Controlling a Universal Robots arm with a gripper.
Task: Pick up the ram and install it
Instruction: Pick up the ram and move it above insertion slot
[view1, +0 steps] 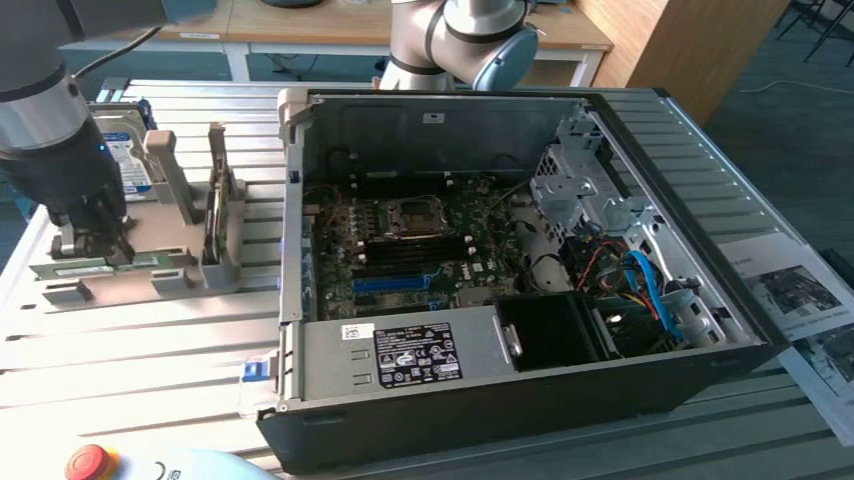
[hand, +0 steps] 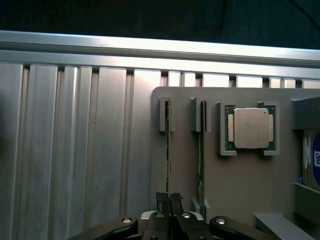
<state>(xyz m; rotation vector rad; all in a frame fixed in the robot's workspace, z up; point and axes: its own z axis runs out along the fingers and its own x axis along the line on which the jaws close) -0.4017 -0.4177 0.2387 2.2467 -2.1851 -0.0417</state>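
Had the gripper (hand: 169, 198) pinched shut on the top edge of the ram (hand: 168, 145), fingertips (hand: 162, 198) pressed against either face of the thin green stick. Found the ram held on edge just above the slot nearest the rim of the grey holder (hand: 240, 200), its far end clear of a small upright bracket. Saw a second stick (hand: 202, 150) standing parallel in the next slot, just beside the claw but clear of it. Noted a processor (hand: 251, 128) lying flat in a square recess past that, and a hard drive (hand: 314, 160) at the holder's far side. Saw the holder sitting on the ribbed aluminium table (hand: 75, 150).

In the exterior view, found the arm (view1: 40, 110) at the exterior view's left, reaching straight down onto the holder. Found the open computer case (view1: 534, 410) well apart, toward the exterior view's right, with the motherboard (view1: 400, 240) exposed inside and a blue slot (view1: 394, 283) near its front edge. Noted cables (view1: 641, 280) and a drive cage (view1: 581, 185) crowding the case's right side. Spotted a red stop button (view1: 90, 462) at the near table edge and printed sheets (view1: 801, 290) beside the case.
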